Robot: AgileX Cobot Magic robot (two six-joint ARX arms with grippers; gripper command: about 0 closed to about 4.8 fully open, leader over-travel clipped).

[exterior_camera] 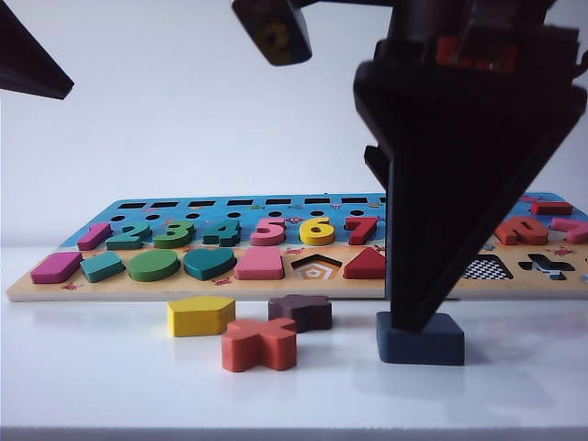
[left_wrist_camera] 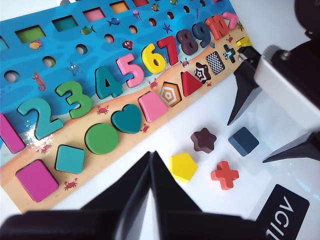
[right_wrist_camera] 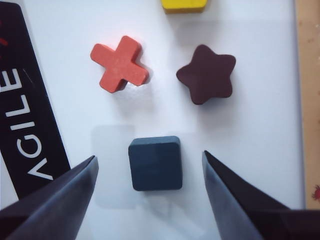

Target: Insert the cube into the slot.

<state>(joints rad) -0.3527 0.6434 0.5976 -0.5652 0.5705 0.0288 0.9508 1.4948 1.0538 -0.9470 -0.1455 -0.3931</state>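
The navy cube lies flat on the white table in front of the puzzle board. My right gripper is open and hangs just over it, one finger on each side with a gap to the cube on both. The empty checkered square slot is on the board's front row, behind the cube. My left gripper is shut on nothing and hovers off the board's front edge, high up at the far left.
Three loose pieces lie left of the cube: a yellow pentagon, an orange-red cross and a dark brown star. The board carries number and shape pieces, with empty pentagon, star and cross slots beside the checkered one.
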